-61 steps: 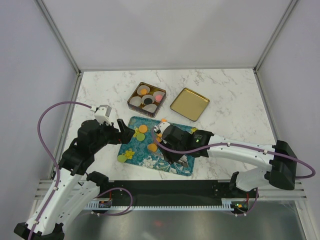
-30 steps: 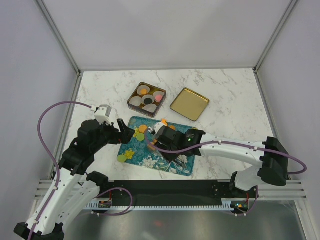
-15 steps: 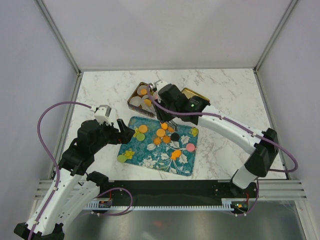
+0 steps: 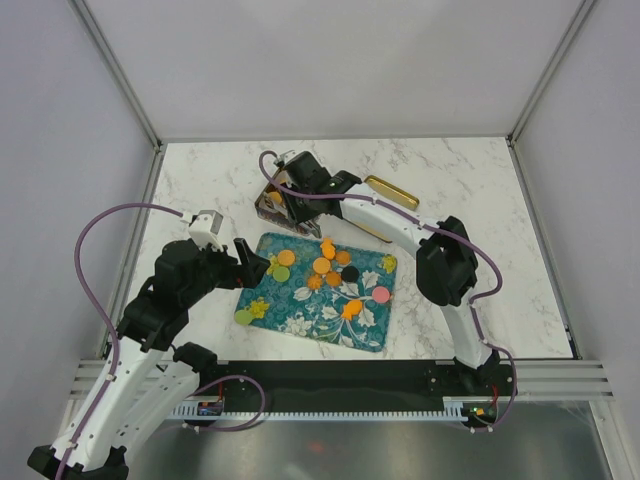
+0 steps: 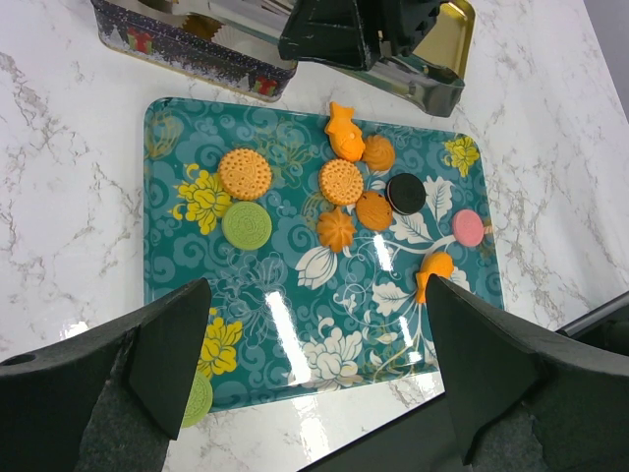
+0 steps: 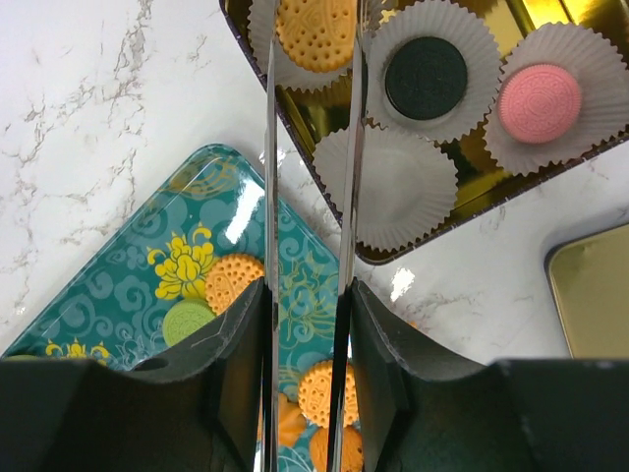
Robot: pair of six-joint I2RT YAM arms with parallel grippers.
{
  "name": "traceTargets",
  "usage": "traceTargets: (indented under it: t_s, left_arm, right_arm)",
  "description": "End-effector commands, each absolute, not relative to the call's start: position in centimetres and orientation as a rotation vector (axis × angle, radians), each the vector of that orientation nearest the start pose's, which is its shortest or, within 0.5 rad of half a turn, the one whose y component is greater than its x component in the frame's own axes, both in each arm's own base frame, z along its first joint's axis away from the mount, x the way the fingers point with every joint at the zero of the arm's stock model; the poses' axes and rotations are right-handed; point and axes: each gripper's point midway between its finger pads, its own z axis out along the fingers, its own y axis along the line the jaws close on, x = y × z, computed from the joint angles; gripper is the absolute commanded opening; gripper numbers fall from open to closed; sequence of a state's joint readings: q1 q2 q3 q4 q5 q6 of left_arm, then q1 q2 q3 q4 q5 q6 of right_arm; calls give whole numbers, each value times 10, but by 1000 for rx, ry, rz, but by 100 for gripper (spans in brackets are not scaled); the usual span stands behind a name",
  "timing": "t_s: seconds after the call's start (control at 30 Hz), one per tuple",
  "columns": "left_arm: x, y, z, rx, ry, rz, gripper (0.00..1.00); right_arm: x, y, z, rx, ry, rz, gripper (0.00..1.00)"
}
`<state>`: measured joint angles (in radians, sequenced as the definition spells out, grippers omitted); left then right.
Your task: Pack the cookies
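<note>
Several cookies lie on the teal flowered tray (image 5: 295, 324): orange (image 5: 245, 173), green (image 5: 247, 225), black (image 5: 405, 194) and pink (image 5: 469, 227). The tin (image 6: 462, 231) holds paper cups with a black cookie (image 6: 425, 77) and a pink cookie (image 6: 539, 103), and one empty cup (image 6: 403, 187). My right gripper (image 4: 285, 200) is over the tin's near-left corner. Its long metal blades (image 6: 267, 147) flank an orange cookie (image 6: 314, 29) over a paper cup; the blade tips are out of frame. My left gripper (image 5: 319, 334) is wide open and empty above the tray's left edge.
The gold tin lid (image 4: 392, 192) lies right of the tin, partly under the right arm. The tray (image 4: 320, 310) sits on the marble table in front of the tin. A green cookie (image 5: 197, 398) lies at the tray's near-left corner. Frame posts and walls enclose the table.
My right arm has swung from the tray's middle back and left to the tin, uncovering the cookies on the tray. The left arm has not moved.
</note>
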<state>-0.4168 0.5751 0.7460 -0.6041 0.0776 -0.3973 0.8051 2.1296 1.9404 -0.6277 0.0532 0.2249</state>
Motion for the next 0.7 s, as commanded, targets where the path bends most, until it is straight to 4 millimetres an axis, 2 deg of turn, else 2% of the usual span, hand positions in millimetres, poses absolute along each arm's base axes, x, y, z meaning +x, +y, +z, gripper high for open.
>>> traceTargets:
  t_s: [0.0, 0.37, 0.67]
  left_arm:
    - [209, -122, 224, 98, 2017, -566, 98]
    - [208, -122, 225, 102, 2013, -570, 98]
    - [207, -123, 226, 104, 2010, -573, 98]
  right_arm:
    - [403, 418, 174, -610, 2227, 507, 43]
    - [410, 418, 158, -595, 2241, 525, 47]
    - [407, 420, 148, -601, 2262, 534, 51]
